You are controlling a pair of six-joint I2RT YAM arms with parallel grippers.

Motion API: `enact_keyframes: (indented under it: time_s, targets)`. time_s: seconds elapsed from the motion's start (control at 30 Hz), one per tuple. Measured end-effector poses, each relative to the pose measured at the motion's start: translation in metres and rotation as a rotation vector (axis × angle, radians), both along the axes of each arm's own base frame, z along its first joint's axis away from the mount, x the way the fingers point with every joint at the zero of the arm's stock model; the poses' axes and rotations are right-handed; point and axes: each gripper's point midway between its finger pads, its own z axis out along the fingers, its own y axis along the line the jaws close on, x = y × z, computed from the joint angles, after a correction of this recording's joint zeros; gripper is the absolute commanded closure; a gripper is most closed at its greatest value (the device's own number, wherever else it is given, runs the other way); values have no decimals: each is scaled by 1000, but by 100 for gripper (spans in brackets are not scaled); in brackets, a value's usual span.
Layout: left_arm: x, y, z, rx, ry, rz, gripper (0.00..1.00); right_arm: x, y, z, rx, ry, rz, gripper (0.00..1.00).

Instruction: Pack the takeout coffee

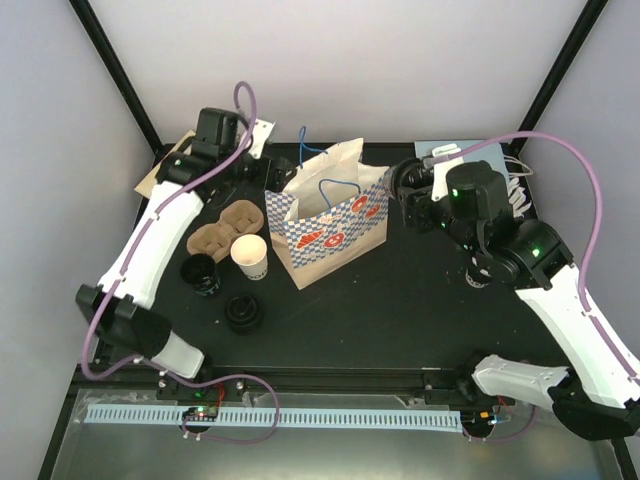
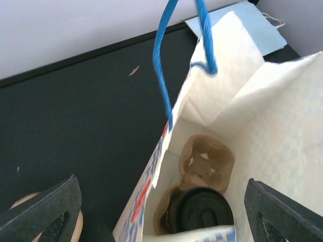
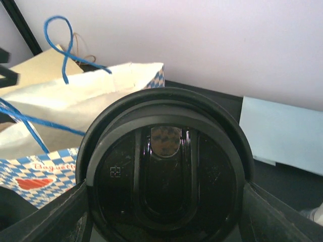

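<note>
So the right tool [image 3: 164, 217] is clamped on the black-lidded cup [image 3: 164, 166]. It's probably light and crushable, so squeeze gently below the rim. The left tool [image 2: 164, 212] is wide apart.

- bag [image 1: 330, 225]: matt paper, printed checks
- lid [image 3: 166, 171]: glossy black plastic, smooth
- cup carrier [image 2: 207, 160]: rough brown pulp cardboard, matt
- table [image 1: 420, 300]: matt black, smooth

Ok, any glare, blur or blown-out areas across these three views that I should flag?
Top external: evenly lit and sharp, with no harsh shadows. Left wrist: the inside of the paper bag is washed out almost to white, and the fingers at the bottom corners are dark and soft. Right wrist: the black lid fills most of the frame, with a small bright reflection near its centre.
</note>
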Motion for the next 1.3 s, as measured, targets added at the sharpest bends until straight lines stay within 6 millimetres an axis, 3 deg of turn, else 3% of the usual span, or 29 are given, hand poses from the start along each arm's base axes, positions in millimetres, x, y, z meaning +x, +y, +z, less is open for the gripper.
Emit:
enact_keyframes:
  time_s: [0.13, 0.23, 0.43, 0.67, 0.93, 1.3]
  targets:
    - [29, -19, 0, -2, 23, -66, 21, 8, 6, 12, -7, -24, 10, 28]
    - [45, -35, -14, -12, 73, -126, 24, 15, 12, 15, -19, -33, 18, 29]
    - [48, -47, -53, -11, 193, -191, 31, 21, 17, 14, -31, -38, 23, 29]
    - [46, -52, -52, -20, 181, -232, 54, 24, 18, 19, -31, -68, 23, 30]
    - [44, -55, -49, -15, 160, -266, 98, 23, 18, 24, -20, -84, 26, 30]
    - [30, -78, -33, 85, 51, -336, 98, 6, 15, 37, 6, -111, 82, 30]
